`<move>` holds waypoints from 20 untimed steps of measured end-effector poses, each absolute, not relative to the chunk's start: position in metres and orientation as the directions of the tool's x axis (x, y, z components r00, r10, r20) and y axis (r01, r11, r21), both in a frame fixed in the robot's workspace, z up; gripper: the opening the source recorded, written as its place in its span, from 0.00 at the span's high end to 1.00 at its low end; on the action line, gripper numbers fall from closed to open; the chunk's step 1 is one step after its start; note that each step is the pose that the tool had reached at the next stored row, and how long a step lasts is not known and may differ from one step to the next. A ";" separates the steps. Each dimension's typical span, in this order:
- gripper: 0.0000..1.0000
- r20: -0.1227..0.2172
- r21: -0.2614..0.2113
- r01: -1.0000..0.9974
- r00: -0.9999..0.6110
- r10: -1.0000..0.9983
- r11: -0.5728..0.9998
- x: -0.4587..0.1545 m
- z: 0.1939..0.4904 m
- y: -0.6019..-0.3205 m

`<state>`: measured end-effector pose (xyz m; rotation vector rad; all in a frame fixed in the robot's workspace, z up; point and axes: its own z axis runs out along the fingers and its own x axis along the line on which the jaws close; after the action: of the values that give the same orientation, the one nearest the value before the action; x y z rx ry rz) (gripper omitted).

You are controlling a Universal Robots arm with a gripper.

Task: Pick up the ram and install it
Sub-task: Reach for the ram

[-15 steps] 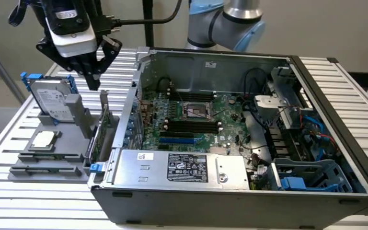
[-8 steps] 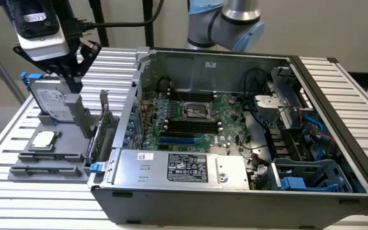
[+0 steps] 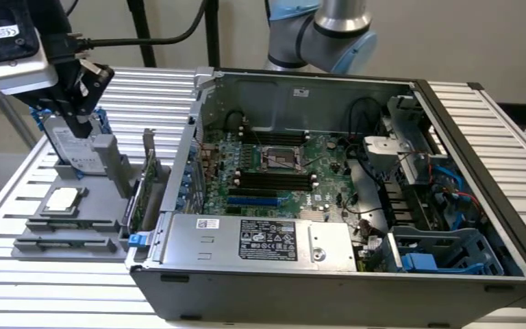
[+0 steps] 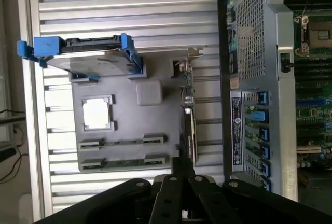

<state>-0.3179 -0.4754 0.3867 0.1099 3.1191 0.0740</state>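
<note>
Ram (image 4: 122,161) on edge in gray tray (image 4: 127,123) slot; tool (image 4: 182,164) above tray, pressed together, empty.

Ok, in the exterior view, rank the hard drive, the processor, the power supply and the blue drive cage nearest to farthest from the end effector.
1. Hard drive, just below the end effector.
2. Processor, on the gray tray.
3. Power supply, inside the case.
4. Blue drive cage, exterior view's far right.
</note>
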 end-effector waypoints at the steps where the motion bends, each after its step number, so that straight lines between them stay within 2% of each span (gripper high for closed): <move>1: 0.89 -0.018 0.048 0.070 -0.997 0.071 0.996 -0.322 0.386 -0.476; 13: 0.89 -0.009 0.046 0.070 -0.997 0.071 0.996 -0.361 0.378 -0.486; 20: 0.89 0.007 0.045 0.071 -0.997 0.071 0.996 -0.370 0.373 -0.495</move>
<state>-0.3702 -0.4945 0.3730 0.1114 3.1446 0.0715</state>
